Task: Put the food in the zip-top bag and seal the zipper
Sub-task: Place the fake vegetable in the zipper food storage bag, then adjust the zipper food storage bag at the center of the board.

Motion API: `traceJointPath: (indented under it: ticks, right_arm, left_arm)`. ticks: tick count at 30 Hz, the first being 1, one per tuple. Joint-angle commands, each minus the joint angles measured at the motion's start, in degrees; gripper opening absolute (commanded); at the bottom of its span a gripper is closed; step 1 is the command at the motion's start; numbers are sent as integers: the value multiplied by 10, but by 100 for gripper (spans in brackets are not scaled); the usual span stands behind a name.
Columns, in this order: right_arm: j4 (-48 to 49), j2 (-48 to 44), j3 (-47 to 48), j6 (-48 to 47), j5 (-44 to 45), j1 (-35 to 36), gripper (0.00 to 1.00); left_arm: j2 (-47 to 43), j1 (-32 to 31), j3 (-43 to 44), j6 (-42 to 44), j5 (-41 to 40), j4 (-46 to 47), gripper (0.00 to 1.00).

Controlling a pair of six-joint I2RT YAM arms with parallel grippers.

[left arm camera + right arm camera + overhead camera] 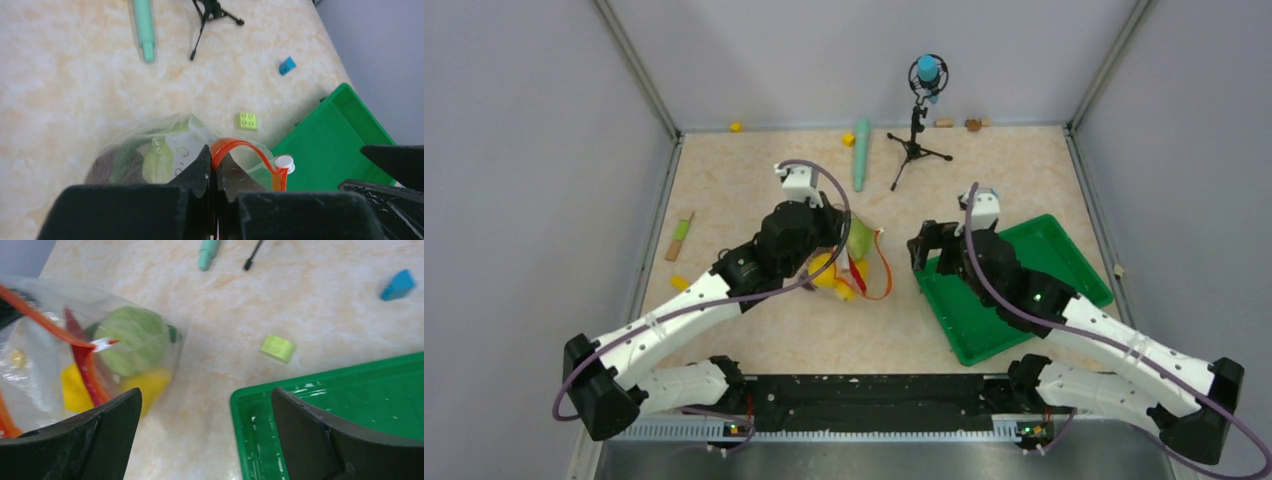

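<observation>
Several foods point(132, 340) crowd the clear, crumpled zip-top bag point(45, 295) (orange zipper point(239, 145) bowed)

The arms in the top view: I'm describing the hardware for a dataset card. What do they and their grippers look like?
The left arm and right arm have white link shells, black joints and black bases. A purple cable loops along each. The left gripper and right gripper are black with blocky fingers; a white block tops each wrist.

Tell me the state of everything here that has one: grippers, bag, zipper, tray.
left gripper: shut on the zipper.
right gripper: open, holding nothing.
zip-top bag: food inside, mouth gaping.
zipper: unsealed, slider at one end.
green tray: upright on the table.
</observation>
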Motion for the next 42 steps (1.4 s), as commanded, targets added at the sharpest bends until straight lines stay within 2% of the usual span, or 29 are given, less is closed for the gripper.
traceJointPath:
  ticks: [1,5,8,11,13,15,18,21,25,32,36,38,42]
  right_arm:
    - [-91,-50,24,43,57,-77,99]
    - [-112,-57,22,31,19,-213,99]
    - [-127,-26,45,3,-42,-324,99]
    - [-147,25,96,-18,-89,-434,99]
    - [-188,74,145,7,-125,-487,99]
    - [-245,143,201,31,-185,-528,98]
    - [-267,207,249,33,-234,-532,98]
    - [-214,240,239,40,-267,-528,97]
    - [-194,298,272,-3,-204,-434,99]
    - [-79,351,268,-101,-268,-362,99]
    - [14,334,223,-199,-394,-345,98]
    - [36,315,202,-261,-465,-344,98]
    - [71,262,134,-461,-630,-344,98]
  left_arm:
    - [47,8,96,80,-49,73,0]
    - [83,36,123,114,-34,84,0]
    - [104,81,139,110,19,84,0]
    - [111,122,134,95,75,127,0]
    - [125,137,140,84,91,153,0]
    - [146,144,178,84,104,132,0]
    - [176,146,230,97,111,73,0]
    - [183,146,226,91,126,53,0]
    - [184,146,214,79,165,32,0]
    - [196,148,215,84,228,-12,0]
    - [202,156,218,128,314,-24,0]
    - [206,165,219,172,381,-32,0]
    - [215,196,222,243,518,-55,0]
